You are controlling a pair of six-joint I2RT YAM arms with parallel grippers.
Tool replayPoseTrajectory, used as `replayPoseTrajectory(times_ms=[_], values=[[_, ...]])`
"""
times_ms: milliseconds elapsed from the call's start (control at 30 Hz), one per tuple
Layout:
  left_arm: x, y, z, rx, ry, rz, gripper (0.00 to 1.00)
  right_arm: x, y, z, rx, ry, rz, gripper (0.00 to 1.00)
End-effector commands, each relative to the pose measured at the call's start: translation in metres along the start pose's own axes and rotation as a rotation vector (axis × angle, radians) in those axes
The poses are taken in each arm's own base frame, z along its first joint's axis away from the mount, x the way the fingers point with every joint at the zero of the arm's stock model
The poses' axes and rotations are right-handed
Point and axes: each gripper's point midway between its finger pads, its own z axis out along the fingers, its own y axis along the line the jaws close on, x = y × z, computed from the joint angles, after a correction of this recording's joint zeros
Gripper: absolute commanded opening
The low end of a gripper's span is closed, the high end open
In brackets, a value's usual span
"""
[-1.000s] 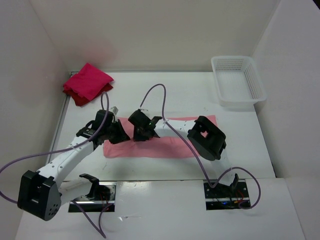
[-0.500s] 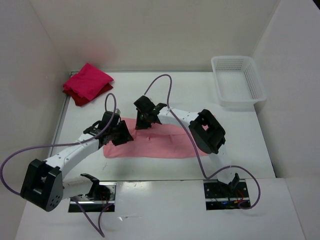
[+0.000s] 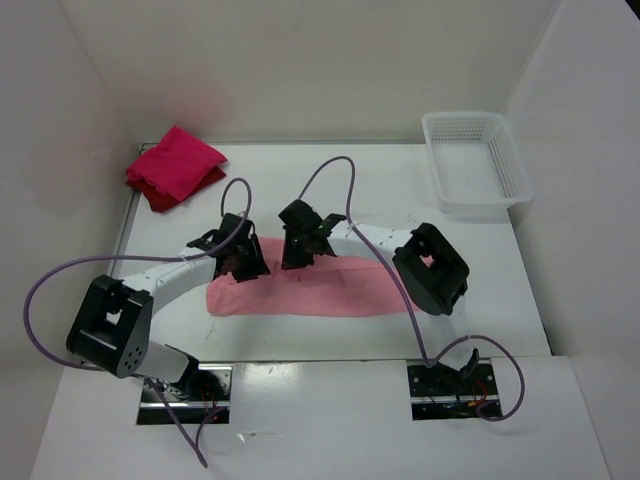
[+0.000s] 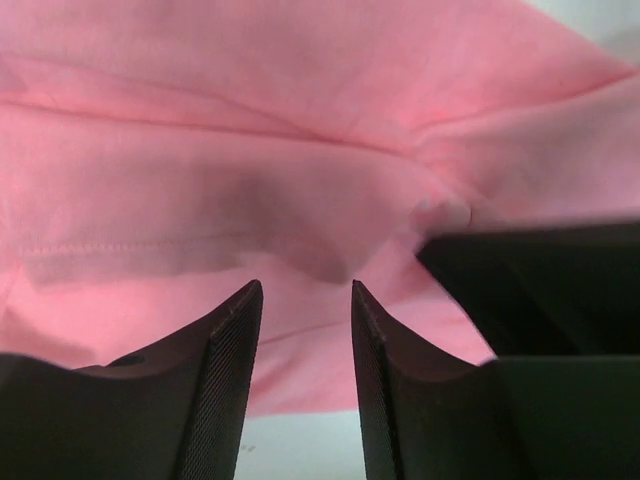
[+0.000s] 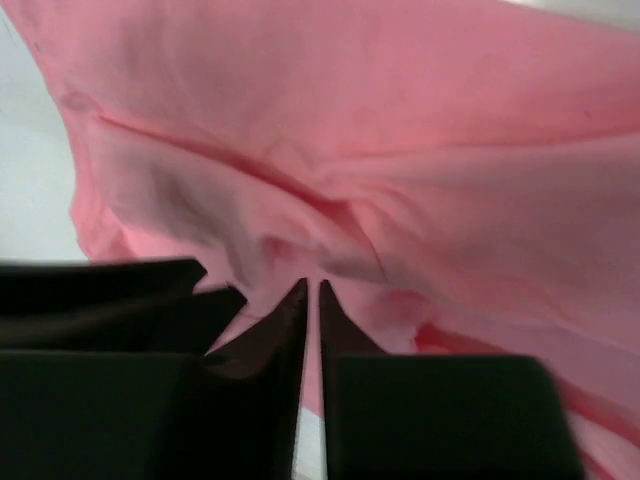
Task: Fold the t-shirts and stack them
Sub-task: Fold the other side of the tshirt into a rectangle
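Two red t-shirts (image 3: 176, 165) sit folded and stacked at the tabletop's (image 3: 330, 185) far left corner. The pink t-shirt (image 3: 330, 292) lies mid-tabletop as a long strip, likely part-folded; more folds and stacking are left. Left gripper (image 3: 243, 264): jaws apart, empty, over its left end. Right gripper (image 3: 300, 250): jaws nearly together at a pucker, can't tell if pinching. The arms hide part of the strip's far edge.

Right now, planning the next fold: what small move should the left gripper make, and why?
Probably lower the left gripper and close on the salmon pink cloth t-shirt near its left end. Its jaws stand open over the cloth, holding nothing, and the shirt lies as a long strip, not yet folded across.
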Motion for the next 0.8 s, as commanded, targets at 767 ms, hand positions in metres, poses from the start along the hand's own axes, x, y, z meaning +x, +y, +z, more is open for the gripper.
replayPoseTrajectory(times_ms=[767], values=[[-0.015, -0.022, 0.006, -0.048, -0.047, 0.267, 0.44, -0.018, -0.009, -0.055, -0.093, -0.139, 0.122, 0.17]])
